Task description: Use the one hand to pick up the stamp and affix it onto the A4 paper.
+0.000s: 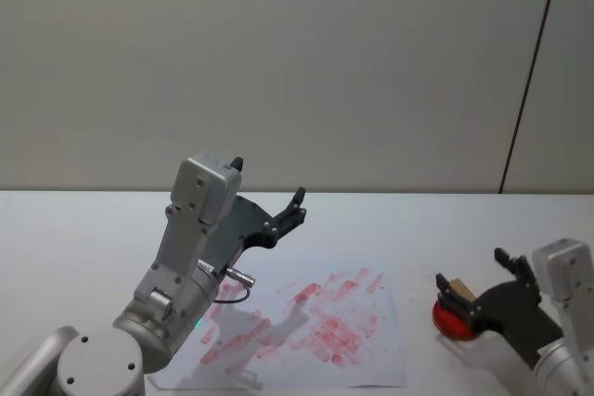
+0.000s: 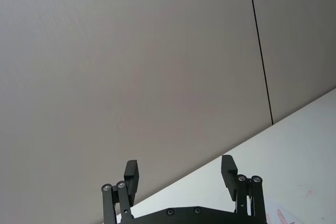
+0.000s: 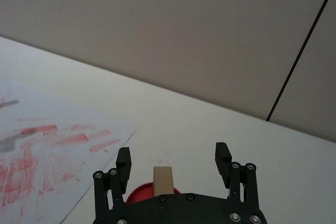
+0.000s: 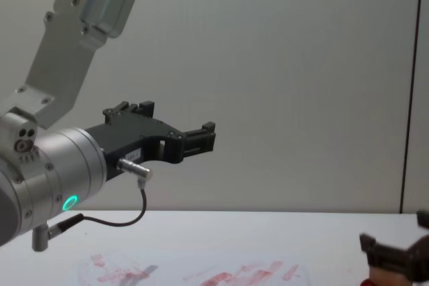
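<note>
While right gripper (image 3: 172, 162) jaws gape wide, stamp (image 3: 163, 180) stands between untouched; left gripper (image 2: 180, 171) spread, empty.

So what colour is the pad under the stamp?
Red pad; clearest in the head view.

Stamp (image 3: 163, 180) base hidden behind right tool (image 3: 171, 162); red thing (image 1: 451, 319) partly covered.

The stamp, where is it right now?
In the head view the stamp stands on the red pad at the table's right side, right of the A4 paper, between the open fingers of the right pincer.
</note>
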{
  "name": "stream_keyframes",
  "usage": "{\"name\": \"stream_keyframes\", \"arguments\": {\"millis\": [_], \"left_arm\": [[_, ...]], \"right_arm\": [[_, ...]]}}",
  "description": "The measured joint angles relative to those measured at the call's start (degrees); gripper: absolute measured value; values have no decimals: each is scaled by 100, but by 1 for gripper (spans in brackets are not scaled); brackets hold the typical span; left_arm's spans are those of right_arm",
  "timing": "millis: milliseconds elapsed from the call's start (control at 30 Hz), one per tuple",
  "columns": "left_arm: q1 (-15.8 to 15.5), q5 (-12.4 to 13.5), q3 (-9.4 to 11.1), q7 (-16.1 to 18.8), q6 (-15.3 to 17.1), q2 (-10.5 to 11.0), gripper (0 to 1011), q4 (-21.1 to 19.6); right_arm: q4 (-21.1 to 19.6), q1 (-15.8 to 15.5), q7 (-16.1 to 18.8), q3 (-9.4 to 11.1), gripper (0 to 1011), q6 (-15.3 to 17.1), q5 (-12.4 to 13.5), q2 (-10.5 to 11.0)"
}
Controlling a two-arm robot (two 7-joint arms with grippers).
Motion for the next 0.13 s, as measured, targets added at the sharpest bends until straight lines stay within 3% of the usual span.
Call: {"name": "stream_keyframes", "arguments": {"millis": [133], "left_arm": [[0, 0, 0, 0, 0, 0, 1003, 0]], "right_arm": [[-220, -63, -138, 9, 1001, -93, -51, 14]]}}
